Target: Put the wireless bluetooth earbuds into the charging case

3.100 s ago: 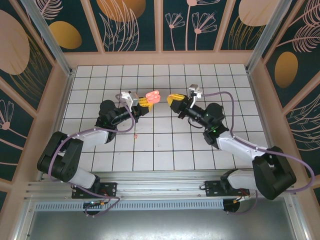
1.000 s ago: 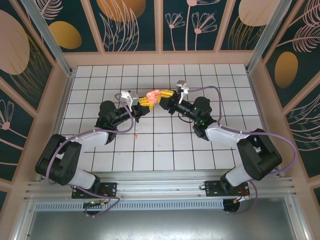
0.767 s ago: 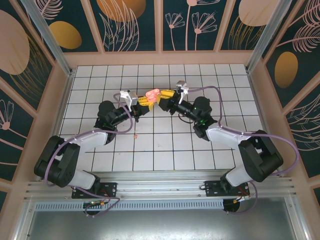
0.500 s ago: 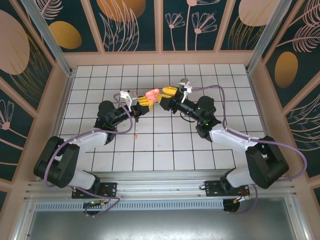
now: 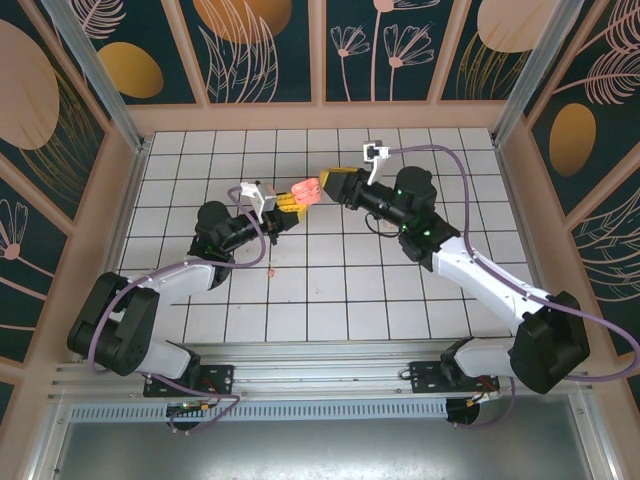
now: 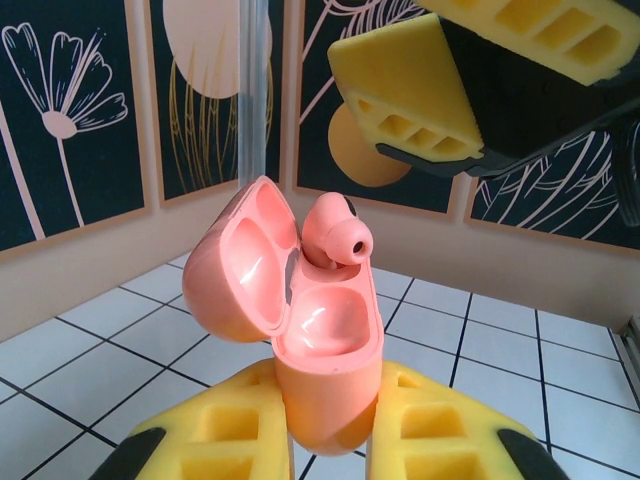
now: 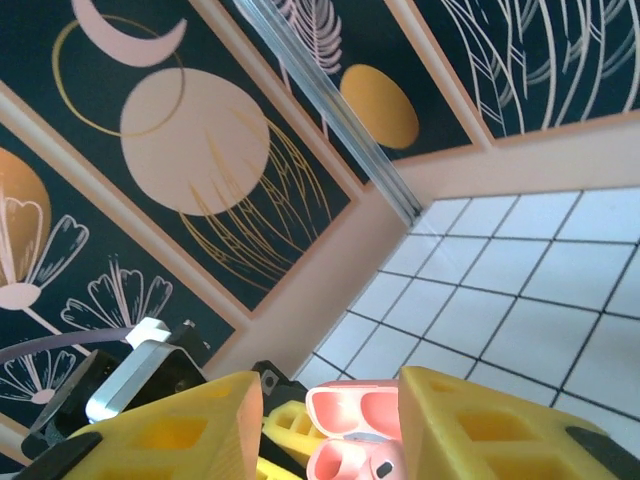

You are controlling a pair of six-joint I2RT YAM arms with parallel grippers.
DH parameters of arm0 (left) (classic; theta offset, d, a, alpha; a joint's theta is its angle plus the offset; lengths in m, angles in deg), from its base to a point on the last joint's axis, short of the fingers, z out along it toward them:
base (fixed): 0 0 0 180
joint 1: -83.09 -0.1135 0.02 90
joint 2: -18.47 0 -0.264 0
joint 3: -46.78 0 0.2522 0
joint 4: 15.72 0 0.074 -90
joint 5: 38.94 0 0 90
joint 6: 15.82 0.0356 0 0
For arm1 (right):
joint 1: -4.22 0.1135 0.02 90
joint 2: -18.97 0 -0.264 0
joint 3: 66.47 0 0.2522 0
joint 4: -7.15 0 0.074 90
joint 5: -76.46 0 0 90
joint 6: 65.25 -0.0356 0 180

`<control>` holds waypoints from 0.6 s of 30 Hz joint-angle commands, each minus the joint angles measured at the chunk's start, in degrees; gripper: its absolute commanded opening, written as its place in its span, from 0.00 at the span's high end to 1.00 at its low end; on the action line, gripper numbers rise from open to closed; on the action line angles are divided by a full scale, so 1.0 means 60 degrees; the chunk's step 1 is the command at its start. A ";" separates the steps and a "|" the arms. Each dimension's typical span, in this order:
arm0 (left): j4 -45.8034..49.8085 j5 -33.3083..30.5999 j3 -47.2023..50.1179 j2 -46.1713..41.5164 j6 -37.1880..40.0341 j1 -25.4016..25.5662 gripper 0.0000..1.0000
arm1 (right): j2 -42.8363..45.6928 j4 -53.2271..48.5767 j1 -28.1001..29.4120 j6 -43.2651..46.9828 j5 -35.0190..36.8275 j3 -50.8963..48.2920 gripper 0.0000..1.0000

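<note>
The white tiled table (image 5: pixel 330 300) carries one tiny pink bit (image 5: pixel 270 268).

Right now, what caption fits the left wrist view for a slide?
Open pink charging case clamped in the left gripper, one earbud poking from its well, right gripper above.

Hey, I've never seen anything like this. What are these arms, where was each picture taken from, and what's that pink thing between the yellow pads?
These are two robot arms bolted at the near edge of a white tiled table. One picture looks down from above and behind them; the other two come from cameras on the wrists. The left gripper, with yellow padded fingers, is shut on a pink charging case with its lid open; one earbud pokes out of it. The right gripper hovers open close to the case, holding nothing. A tiny pink speck lies on the tiles, too small to identify.
</note>
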 commanded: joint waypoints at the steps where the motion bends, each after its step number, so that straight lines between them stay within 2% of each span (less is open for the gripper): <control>1: -0.0096 -0.0002 -0.0259 -0.0045 0.0129 0.0034 0.94 | -0.0196 -0.1794 -0.0077 -0.0362 0.0134 0.0657 0.61; 9: -0.0068 -0.0035 -0.0233 -0.0180 0.0107 0.0044 0.94 | -0.0726 -0.2479 -0.0074 -0.0191 0.0132 0.0946 0.59; 18: -0.0103 0.0010 -0.0260 -0.0192 0.0085 0.0043 0.94 | -0.0857 -0.2440 -0.0059 -0.0147 0.0191 0.0901 0.61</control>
